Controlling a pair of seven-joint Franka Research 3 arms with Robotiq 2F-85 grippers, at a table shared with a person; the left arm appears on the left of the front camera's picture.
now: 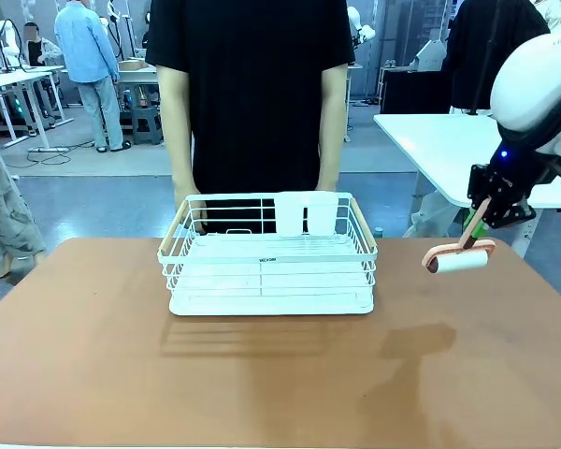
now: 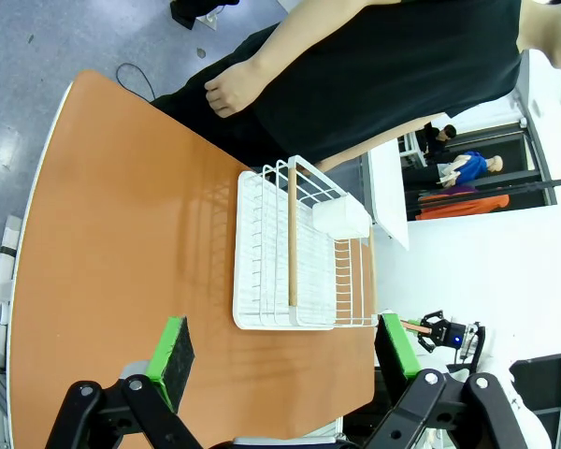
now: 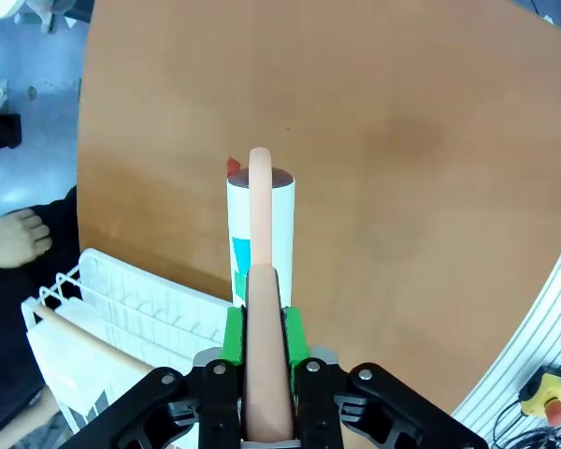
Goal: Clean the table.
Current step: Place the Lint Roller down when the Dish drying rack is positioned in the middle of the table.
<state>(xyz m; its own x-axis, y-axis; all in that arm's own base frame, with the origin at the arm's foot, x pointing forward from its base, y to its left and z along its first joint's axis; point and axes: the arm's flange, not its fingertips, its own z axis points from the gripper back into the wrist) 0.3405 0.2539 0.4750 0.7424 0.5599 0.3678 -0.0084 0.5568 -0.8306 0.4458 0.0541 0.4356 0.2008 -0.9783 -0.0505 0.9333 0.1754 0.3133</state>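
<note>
Right gripper (image 1: 477, 217) pinches the lint roller (image 1: 458, 260) by its handle, roller hanging above the table (image 1: 93, 365), right of the wire rack (image 1: 269, 253). Roller axis runs left-right; bare tabletop lies straight below. Left gripper (image 2: 285, 360), farther off, stands spread and empty.

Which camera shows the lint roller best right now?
The right wrist view: the lint roller fills the centre, its handle clamped in the right pincer. The front view shows it small, hanging above the table; the left wrist view barely shows it.

Person (image 1: 252, 94) cut off above shoulders; table (image 1: 93, 374) corners cropped.
</note>
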